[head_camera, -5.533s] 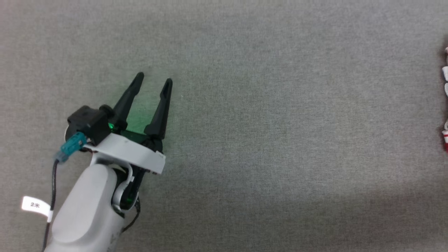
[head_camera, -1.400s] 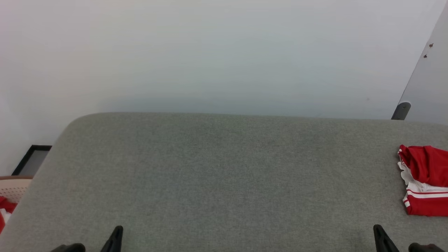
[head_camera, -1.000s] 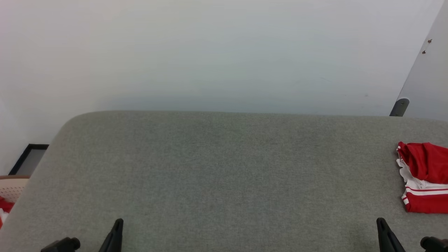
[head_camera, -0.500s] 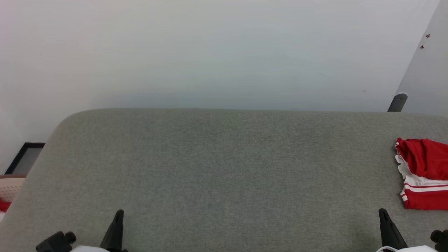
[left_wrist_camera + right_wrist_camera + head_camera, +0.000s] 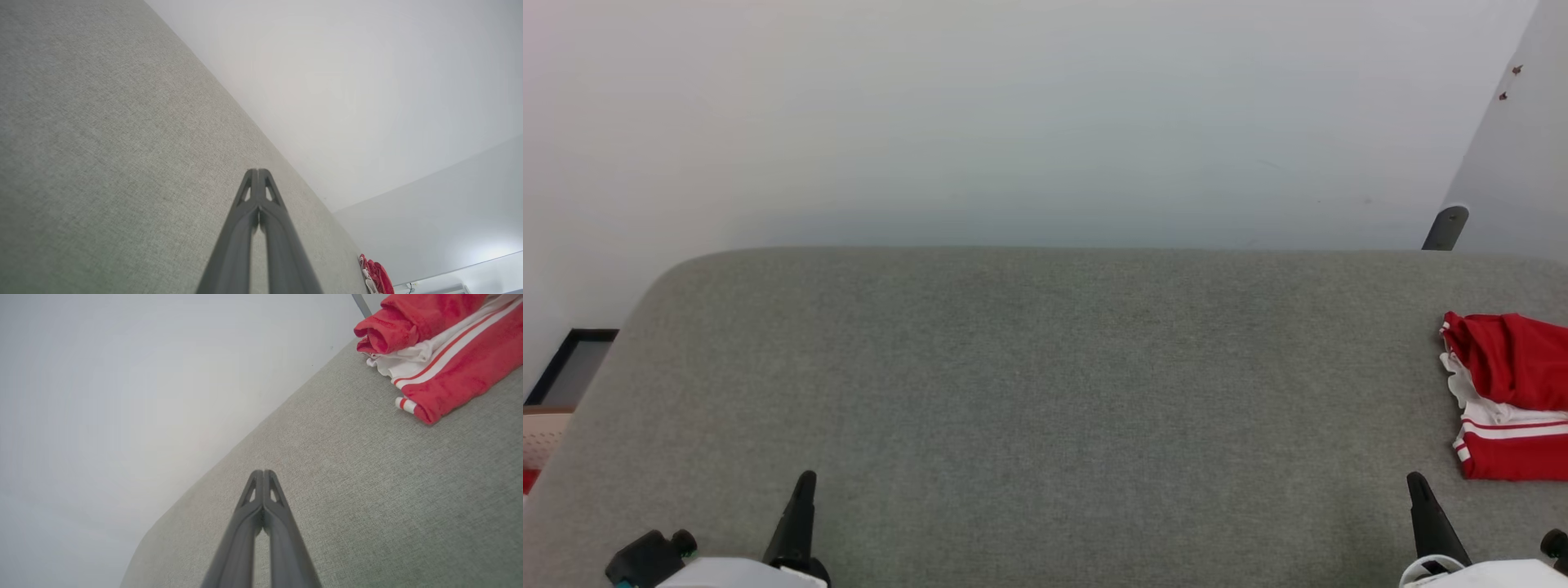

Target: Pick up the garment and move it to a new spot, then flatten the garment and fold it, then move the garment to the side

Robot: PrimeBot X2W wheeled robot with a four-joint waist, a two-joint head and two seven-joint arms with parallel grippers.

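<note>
The desk [image 5: 1045, 392] is wearing a grey woven cloth cover, matt and faintly rough, its weave showing plainly in both wrist views. At three o'clock in the head view the garment [image 5: 1507, 392] is lying as soft matt cloth, red and white, looking slightly fuzzy up close. The left gripper [image 5: 258, 173] and right gripper [image 5: 263, 473] are showing smooth, matt dark plastic jaws. At twelve o'clock the wall [image 5: 1013, 122] is looking smooth and matt.
</note>
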